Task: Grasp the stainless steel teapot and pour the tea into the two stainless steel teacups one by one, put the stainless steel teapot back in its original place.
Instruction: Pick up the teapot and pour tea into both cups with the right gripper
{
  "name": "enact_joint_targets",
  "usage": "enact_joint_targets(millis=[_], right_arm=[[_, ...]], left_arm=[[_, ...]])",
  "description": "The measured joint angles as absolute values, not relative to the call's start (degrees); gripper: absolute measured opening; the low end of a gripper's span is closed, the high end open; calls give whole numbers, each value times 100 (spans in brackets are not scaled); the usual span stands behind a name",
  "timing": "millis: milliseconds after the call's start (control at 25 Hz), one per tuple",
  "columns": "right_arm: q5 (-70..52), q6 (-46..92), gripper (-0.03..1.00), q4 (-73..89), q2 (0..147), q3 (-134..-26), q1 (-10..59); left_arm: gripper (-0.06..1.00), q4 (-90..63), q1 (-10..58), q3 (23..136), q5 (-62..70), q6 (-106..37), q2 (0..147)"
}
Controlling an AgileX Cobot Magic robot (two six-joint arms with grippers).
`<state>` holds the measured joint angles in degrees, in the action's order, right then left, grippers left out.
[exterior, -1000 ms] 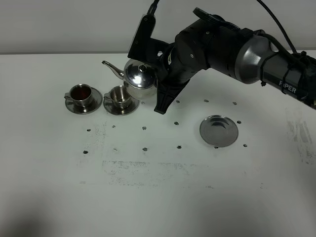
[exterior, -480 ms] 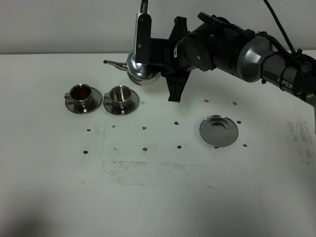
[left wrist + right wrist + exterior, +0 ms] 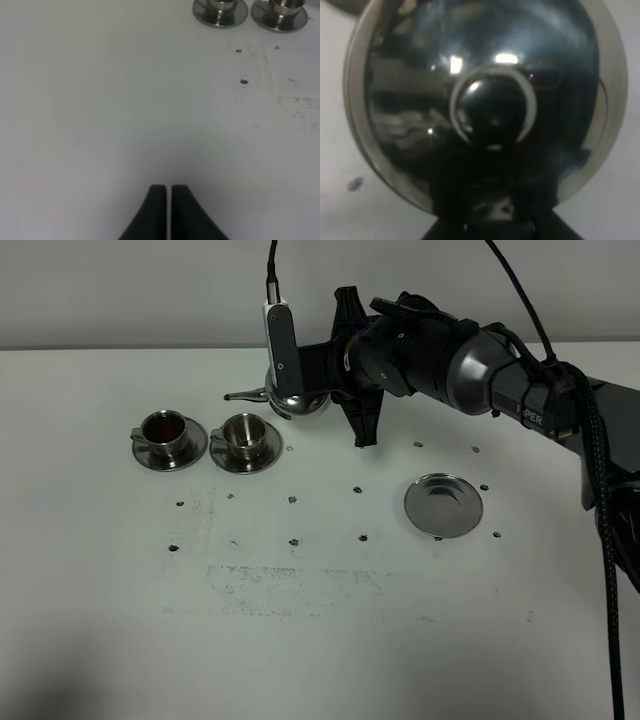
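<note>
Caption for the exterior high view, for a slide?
Right gripper holds the stainless steel teapot tilted, spout toward the nearer teacup; the left teacup holds tea.

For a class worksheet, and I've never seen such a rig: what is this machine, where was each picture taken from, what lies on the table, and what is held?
It is a robot with two arms, each ending in a gripper. The wide picture is from a camera mounted high; the other two are from cameras on the wrists. On the table stand two steel cups on small saucers: a cup holding tea and a second cup, plus a wider saucer, bare. The right gripper holds a steel teapot, tilted, spout toward the cups; its wrist camera shows the lid close up. The left gripper is shut on nothing above the table.
</note>
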<state>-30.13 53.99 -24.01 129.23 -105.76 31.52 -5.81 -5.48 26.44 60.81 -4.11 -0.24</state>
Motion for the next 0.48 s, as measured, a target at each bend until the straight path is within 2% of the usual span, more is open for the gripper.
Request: enact_joint_targets(millis=[480], right_arm=[[-2822,5487,18,-3264,13115,-10576,3152]], left_arm=[[6,-581,-548,2644,6081,-411,-24]])
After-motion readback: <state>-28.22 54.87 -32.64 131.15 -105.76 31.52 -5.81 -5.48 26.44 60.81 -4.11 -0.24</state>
